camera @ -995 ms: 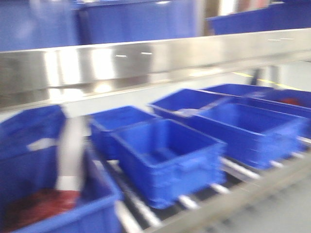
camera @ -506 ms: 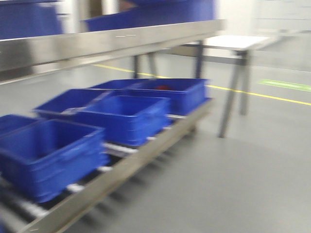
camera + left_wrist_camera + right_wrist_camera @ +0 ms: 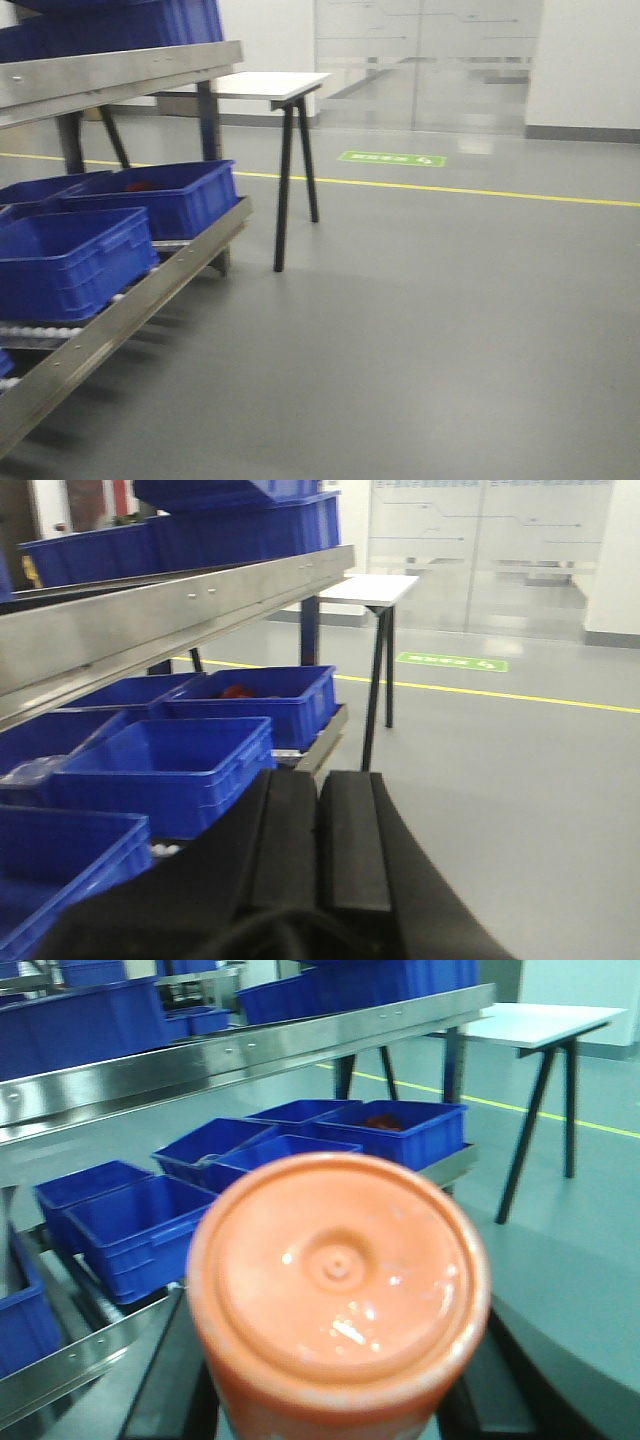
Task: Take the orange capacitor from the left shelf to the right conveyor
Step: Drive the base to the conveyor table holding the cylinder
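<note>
At the left, the steel shelf (image 3: 120, 68) carries blue crates (image 3: 70, 262) on its lower roller rack (image 3: 130, 300), the last crate sitting at the rack's right end. Just past that end a white-topped table (image 3: 270, 84) stands on the grey floor (image 3: 430, 320). The left gripper (image 3: 320, 780) has its two black fingers (image 3: 285, 840) pressed together, with nothing between them. The right gripper (image 3: 335, 1390) clamps the orange capacitor (image 3: 338, 1270), seen end-on, held in the air in front of the shelf's long edge.
</note>
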Controlling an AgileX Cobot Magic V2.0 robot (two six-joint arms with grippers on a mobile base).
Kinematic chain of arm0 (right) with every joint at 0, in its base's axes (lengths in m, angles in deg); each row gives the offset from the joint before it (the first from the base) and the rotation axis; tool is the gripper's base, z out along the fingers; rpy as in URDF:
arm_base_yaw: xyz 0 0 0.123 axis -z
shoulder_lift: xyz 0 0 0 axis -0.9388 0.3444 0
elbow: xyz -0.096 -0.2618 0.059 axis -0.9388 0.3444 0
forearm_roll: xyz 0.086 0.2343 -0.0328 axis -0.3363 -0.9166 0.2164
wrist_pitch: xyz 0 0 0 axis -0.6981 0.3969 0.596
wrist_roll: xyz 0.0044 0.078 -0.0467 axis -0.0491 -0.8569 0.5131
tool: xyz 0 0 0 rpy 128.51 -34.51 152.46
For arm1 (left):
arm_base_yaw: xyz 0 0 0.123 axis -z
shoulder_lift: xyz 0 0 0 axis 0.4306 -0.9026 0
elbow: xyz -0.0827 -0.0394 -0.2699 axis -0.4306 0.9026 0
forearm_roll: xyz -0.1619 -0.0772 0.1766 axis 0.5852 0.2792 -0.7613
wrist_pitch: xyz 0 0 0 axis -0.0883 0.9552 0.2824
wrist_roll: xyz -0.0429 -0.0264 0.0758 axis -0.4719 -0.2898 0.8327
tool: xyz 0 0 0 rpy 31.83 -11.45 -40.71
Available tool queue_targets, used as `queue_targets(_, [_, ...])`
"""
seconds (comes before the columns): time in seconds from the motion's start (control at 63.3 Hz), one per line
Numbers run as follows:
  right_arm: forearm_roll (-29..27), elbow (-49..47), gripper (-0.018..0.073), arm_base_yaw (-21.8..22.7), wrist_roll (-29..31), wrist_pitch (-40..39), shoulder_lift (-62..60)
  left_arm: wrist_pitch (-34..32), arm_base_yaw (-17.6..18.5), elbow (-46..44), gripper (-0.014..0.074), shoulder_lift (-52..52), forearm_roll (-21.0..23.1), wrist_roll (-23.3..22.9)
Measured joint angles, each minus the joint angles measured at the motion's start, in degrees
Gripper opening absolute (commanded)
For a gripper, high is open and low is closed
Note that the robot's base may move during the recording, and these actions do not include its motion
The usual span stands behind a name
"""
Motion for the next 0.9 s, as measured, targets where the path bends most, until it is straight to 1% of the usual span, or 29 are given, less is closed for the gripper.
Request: queue_targets(0.901, [-0.04,0.00,0.0055,0.39,0.00,0.00,0.00,0.00,0.00,0.00,-0.0105,0.00,0.00,0.00])
